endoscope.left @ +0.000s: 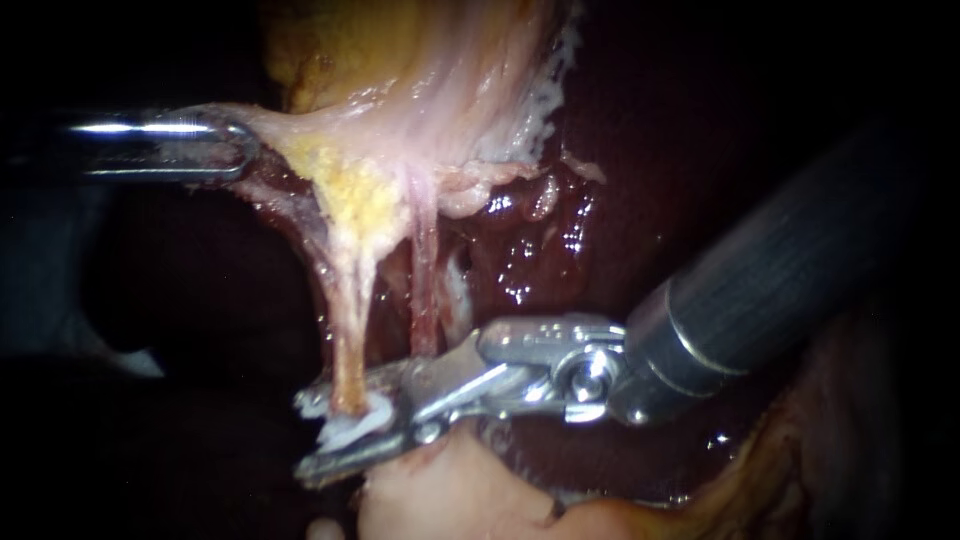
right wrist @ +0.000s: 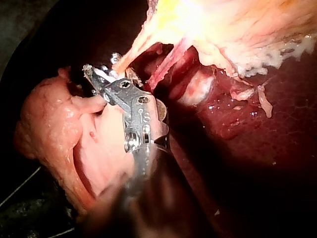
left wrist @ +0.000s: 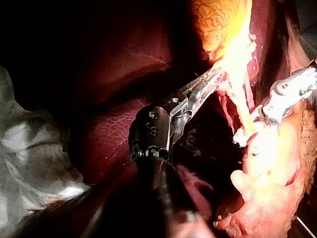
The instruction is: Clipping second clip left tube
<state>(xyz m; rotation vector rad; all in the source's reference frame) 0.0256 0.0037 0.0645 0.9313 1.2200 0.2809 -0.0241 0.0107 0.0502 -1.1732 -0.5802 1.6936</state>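
Left instrument: the left instrument (endoscope.left: 240,150) enters from the left edge in the endoscope view, with its shaft lying level across the upper left of the frame.
Left jaws: clamped on a drawn-out corner of the gallbladder (endoscope.left: 420,70), which is stretched sideways towards the left edge.
Right instrument: the right instrument (endoscope.left: 312,438) has a dark shaft descending from the upper right, and its metal wrist sits right of centre in the lower half.
Right jaws: they reach left along the lower centre, standing a little apart, with a white clip (endoscope.left: 350,432) seated between them and touching both.
Left tube: the left tube (endoscope.left: 350,330) is a pale strand running down from the yellow fat (endoscope.left: 365,195) at centre. Its lower end enters the jaws at the clip.
Right tube: the right tube (endoscope.left: 425,300) is a reddish strand just right of the left tube. It passes down behind the upper jaw, and its lower end is hidden there.
Liver: the liver (endoscope.left: 590,190) is dark red and wet, filling the background right of centre. The right instrument's wrist and shaft cover part of it.
Obstruction below: a pale lump (endoscope.left: 450,495) of tissue at the bottom centre lies directly under the lower jaw. The right wrist view shows it pressed up beside the jaws.
Surroundings: the left wrist view shows a grey-white cloth (left wrist: 29,148), well apart from the jaws and beside the shaft of the left instrument.
Not determined: whether the clip fully encircles the left tube cannot be told.
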